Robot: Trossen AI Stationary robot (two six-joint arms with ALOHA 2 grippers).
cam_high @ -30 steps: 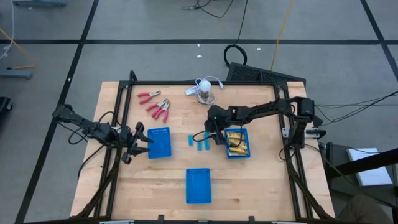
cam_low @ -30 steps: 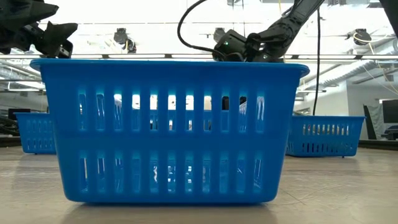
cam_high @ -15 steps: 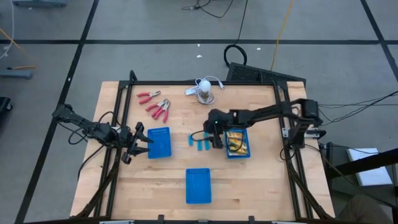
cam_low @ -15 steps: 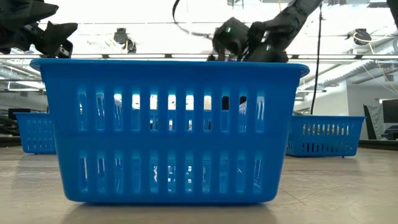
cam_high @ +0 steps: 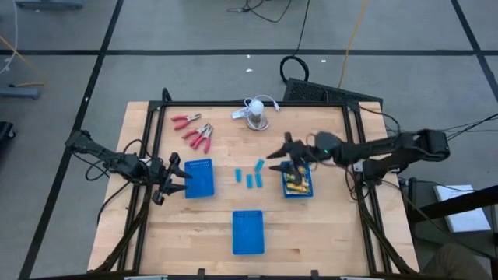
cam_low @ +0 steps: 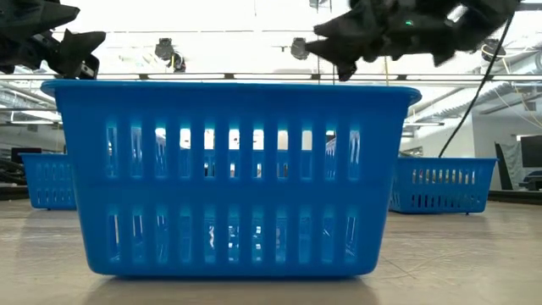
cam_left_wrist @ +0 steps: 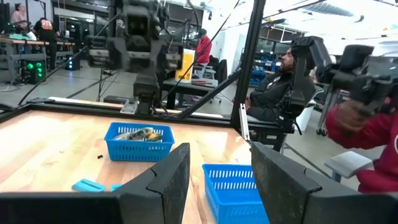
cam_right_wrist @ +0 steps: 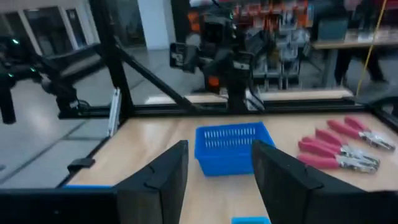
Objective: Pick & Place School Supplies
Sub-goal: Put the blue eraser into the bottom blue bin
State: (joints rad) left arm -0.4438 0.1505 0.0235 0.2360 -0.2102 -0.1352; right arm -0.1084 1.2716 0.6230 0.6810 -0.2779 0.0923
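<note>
Four light-blue blocks [cam_high: 250, 180] lie on the table between the left blue basket [cam_high: 200, 178] and the right blue basket [cam_high: 309, 189]. Yellow-orange little boxes [cam_high: 295, 180] lie in the right basket. Red-handled pliers [cam_high: 198, 137] lie near the far left corner. My right gripper [cam_high: 282, 150] is open and hangs in the air over the right basket's far left corner, pointing toward the table's left; its wrist view [cam_right_wrist: 217, 180] shows nothing between the fingers. My left gripper [cam_high: 177, 173] is open and waits at the left basket's left wall [cam_left_wrist: 217, 186].
A third blue basket [cam_high: 248, 232] stands near the near edge and fills the low view [cam_low: 230, 178]. A white round object with a cable [cam_high: 257, 112] sits at the far edge. Black frame rails run along the table's sides. People show in the room beyond.
My right gripper has drawn back from the light-blue blocks, rising and moving toward the table's right and far side. It now hangs over the right basket's far corner, with its arm stretched out to the right. The left arm has kept still.
</note>
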